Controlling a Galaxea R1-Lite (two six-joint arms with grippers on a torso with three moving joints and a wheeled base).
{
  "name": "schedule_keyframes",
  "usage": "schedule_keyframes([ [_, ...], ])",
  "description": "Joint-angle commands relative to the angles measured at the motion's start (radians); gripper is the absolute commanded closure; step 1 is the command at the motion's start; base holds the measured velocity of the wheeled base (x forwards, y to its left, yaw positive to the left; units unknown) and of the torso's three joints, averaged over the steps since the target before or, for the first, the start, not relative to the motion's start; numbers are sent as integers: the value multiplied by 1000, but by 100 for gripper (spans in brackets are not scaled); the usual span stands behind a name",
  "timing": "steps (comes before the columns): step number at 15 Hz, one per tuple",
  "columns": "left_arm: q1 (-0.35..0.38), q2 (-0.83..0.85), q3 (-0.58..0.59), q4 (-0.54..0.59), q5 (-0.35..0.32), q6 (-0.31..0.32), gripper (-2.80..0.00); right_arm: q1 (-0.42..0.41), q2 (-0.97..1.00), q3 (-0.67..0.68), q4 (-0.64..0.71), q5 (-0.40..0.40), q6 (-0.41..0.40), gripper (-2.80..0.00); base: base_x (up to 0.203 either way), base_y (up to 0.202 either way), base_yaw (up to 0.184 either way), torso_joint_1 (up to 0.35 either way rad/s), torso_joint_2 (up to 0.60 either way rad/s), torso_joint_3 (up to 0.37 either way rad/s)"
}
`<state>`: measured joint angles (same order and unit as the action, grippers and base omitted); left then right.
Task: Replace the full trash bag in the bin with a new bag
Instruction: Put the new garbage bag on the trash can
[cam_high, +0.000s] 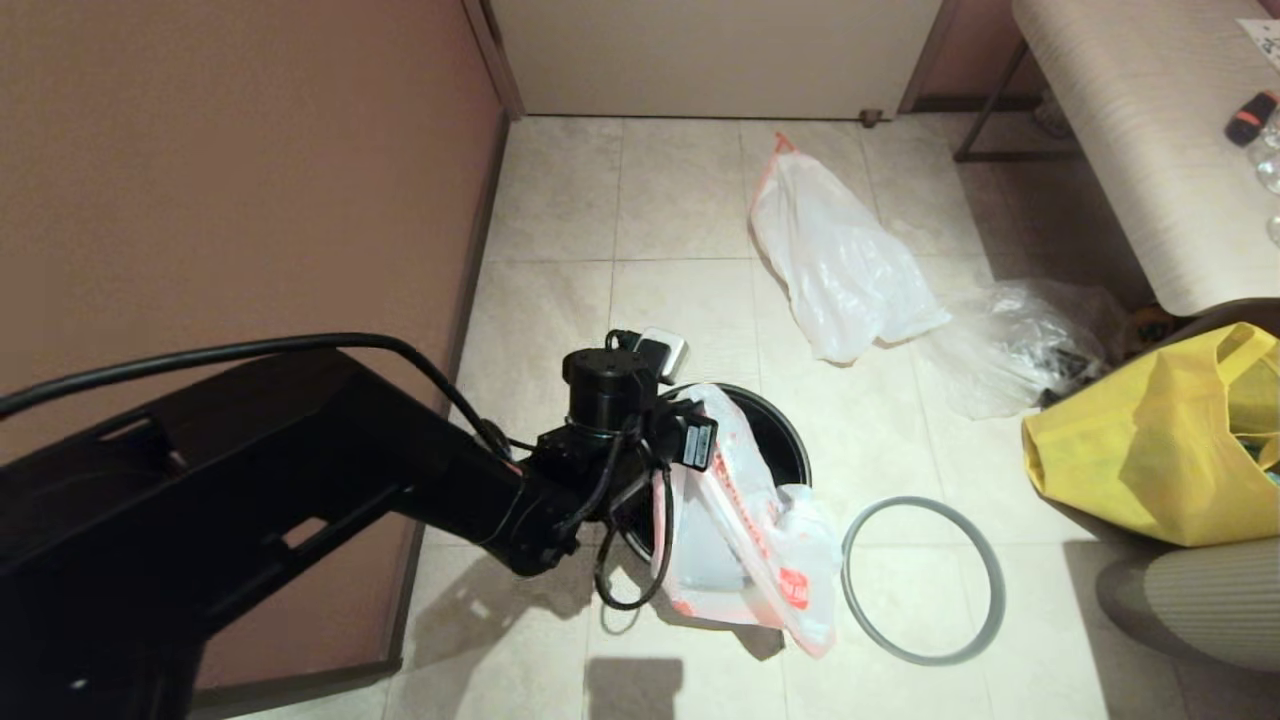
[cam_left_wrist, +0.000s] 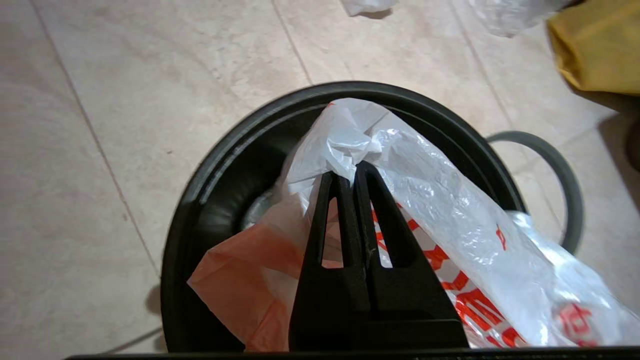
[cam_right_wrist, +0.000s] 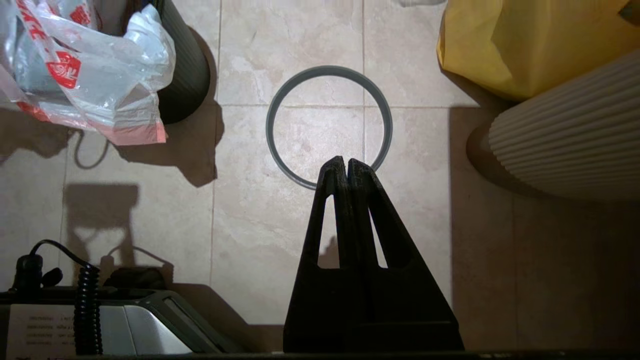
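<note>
One thin, limp new bag (cam_left_wrist: 450, 220) drapes over the bin (cam_left_wrist: 215, 165) rim; likely light and slippery. Left gripper (cam_left_wrist: 350, 172) pinches a bunched fold; right gripper (cam_right_wrist: 345, 165) hangs with jaws pressed together, empty.

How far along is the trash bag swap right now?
Done: the full trash bag lies on the floor, away from the bin. In hand: the left gripper is shut on the new bag, which drapes over the bin's rim. Left: spread it inside and fit the grey hoop, which is on the floor.

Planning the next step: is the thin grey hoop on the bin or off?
Off: the thin grey hoop lies flat on the floor beside the small round black plastic bin.
</note>
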<state>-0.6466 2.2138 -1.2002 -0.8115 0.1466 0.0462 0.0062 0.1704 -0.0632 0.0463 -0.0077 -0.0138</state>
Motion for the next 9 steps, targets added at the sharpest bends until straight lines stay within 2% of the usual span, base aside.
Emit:
schedule_keyframes([
  [1,3,86,-56,5,31,-1,0,1,52,-88,13,3,10,0,0,0,0,0,0,0],
  [5,18,75,-86,6,46,-26,0,5,432,-261,58,63,15,0,0,0,0,0,0,0],
  [9,21,98,-173,4,63,-55,0,99,858,-335,-43,96,-18,0,0,0,0,0,0,0],
])
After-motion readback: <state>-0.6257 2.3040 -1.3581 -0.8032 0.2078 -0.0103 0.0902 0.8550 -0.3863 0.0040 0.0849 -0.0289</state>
